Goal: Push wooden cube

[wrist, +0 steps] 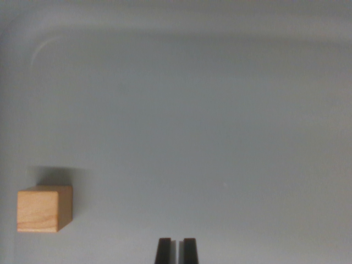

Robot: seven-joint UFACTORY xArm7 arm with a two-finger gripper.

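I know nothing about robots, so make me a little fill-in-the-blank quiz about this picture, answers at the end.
1. The wooden cube lies toward the wrist view's ____ side.
2. The two dark fingers show at the ____ edge of the picture.
3. The fingers and the cube are ____ touching.
4. The grey surface holds ____ cube(s).

Missing words: left; bottom; not; one

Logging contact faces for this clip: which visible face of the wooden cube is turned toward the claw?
The narrow, shaded side face of the wooden cube, on the wrist view's right, faces the claw; the front face doesn't.
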